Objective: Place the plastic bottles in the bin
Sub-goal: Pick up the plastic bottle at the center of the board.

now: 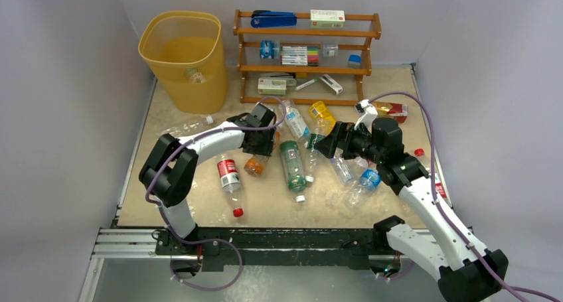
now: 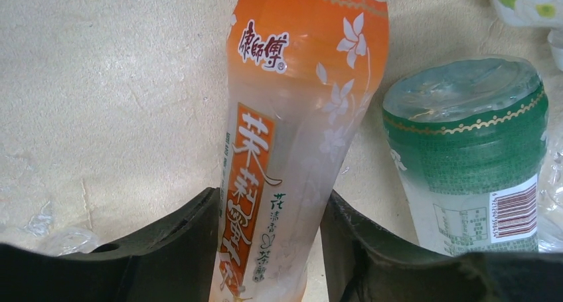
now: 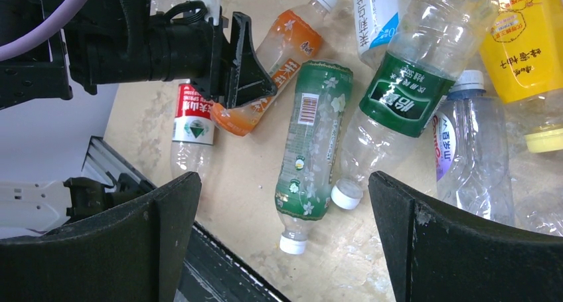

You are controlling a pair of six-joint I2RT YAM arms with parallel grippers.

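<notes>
The left arm (image 1: pixel 174 172) rises from its base at the near edge, folds at a raised elbow and sends its pale forearm out to the right; its wrist pitches downward, and the left gripper (image 2: pixel 269 212) sits low, its two dark fingers (image 2: pixel 179 245) pressed against either side of an orange bottle (image 2: pixel 299 116). The right arm (image 1: pixel 425 202) climbs from its base at the near right corner and leans inward; its wrist turns to the left; the right gripper (image 3: pixel 282 189) hovers, pointing mostly sideways, its fingers (image 3: pixel 133 242) spread wide apart.
</notes>
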